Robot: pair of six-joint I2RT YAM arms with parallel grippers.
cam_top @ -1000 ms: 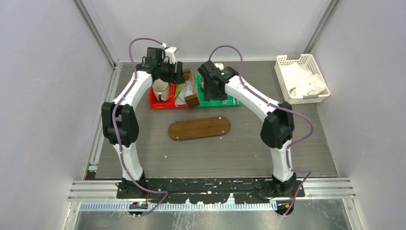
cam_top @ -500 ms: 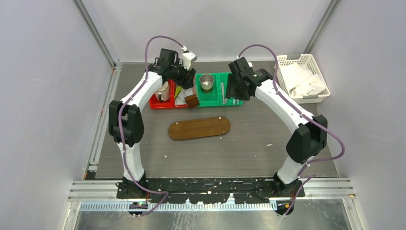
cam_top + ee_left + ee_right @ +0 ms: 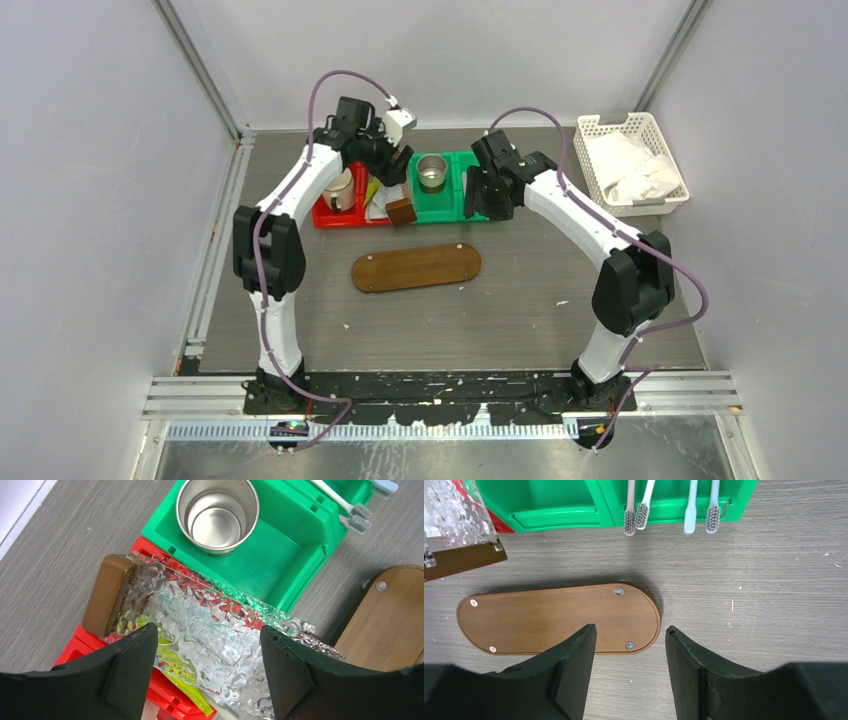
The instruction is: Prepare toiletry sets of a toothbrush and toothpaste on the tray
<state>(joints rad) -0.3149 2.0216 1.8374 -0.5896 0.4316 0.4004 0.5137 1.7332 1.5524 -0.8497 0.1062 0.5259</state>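
Pale plastic toothbrushes (image 3: 641, 516) lie in the green bin (image 3: 559, 510), heads overhanging its edge. A yellow-green tube (image 3: 187, 692) lies at the red bin (image 3: 75, 647), partly under a clear ribbed box (image 3: 210, 625). The wooden tray (image 3: 554, 617) on the desk (image 3: 749, 580) is bare. Left jaws gape empty above the box; right jaws, open and empty, hover over the tray. Brushes look light, stiff and thin: pinch mid-handle. The tube likely squashes and slips.

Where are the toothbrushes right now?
Right wrist view, top centre: four toothbrushes lie in the right compartment of the green bin, bristle heads overhanging its near wall, just beyond the wooden tray.
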